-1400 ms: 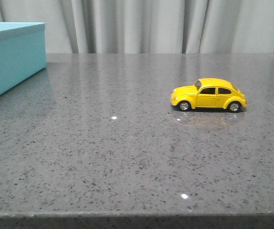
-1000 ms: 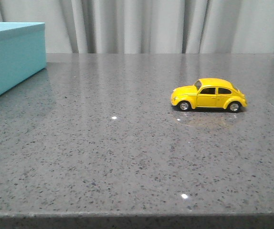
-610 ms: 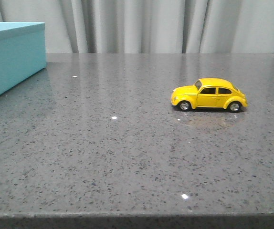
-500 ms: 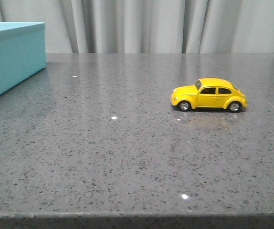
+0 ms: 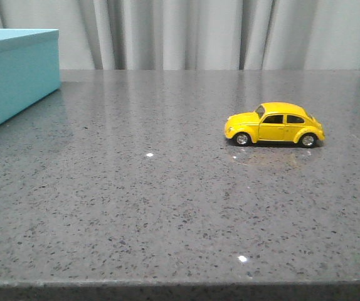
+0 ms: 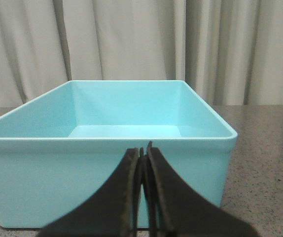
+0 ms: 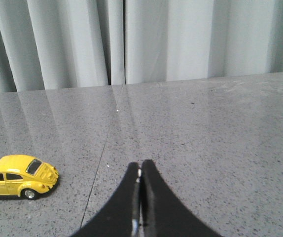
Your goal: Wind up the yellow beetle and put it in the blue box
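- Blue box (image 5: 17,75) at far left of the grey speckled table (image 5: 167,207), open top, interior bare as seen from left wrist view.
- Left gripper (image 6: 142,150) just short of the box's near wall, fingers pressed together, grasping nothing.
- Yellow beetle (image 5: 274,124) on its wheels right of centre, nose pointing left, well apart from the box.
- Right gripper (image 7: 140,170) above bare table, fingers clenched together, nothing held; beetle off to its side, untouched.
- Pale curtain (image 5: 199,31) along the far edge.
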`<state>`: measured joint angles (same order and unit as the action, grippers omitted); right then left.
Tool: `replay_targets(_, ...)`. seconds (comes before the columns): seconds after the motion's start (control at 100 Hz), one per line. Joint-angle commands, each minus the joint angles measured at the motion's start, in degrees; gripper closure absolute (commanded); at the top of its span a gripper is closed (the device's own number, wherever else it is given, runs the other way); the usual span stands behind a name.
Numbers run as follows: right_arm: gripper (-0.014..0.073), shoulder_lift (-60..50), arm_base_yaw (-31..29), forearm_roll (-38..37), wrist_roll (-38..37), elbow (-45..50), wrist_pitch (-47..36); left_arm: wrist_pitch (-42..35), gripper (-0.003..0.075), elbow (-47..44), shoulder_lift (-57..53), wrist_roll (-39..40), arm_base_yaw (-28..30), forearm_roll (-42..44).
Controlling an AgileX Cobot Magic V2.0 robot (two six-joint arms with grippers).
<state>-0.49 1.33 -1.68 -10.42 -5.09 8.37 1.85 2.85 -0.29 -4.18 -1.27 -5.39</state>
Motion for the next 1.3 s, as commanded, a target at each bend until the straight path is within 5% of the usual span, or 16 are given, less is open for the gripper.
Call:
replay_targets(0.0,0.0659,2.4,-0.2,-0.9,0.6,-5.4,2.0,-0.1,0.0741,4.7,2.0,0.6,-0.4,-0.4)
replay_targets(0.14,0.0650,7.6,-0.2,-0.9,0.6,-11.1,8.8,0.7,0.0738,9.5,6.3,0.6,-0.4,-0.4)
replay_targets(0.25,0.0559,12.1,-0.2,-0.9,0.6,-14.9,11.9,0.8,0.0707,13.0,10.0,0.6,-0.4,-0.4)
replay_targets(0.51,0.0318,21.8,-0.2,-0.8,0.6,-22.0,16.6,1.1,0.0406,19.6,19.8,0.6,-0.4,-0.4)
replay_targets(0.77,0.0183,28.3,-0.2,0.2,0.6,-30.3,24.2,0.9,0.0250,22.6,25.0,0.6,-0.4,-0.4)
replay_targets(1.29,0.0194,30.9,0.0,4.7,0.6,-32.5,24.0,-1.4,0.0247,22.6,25.4,0.6,-0.4,-0.4)
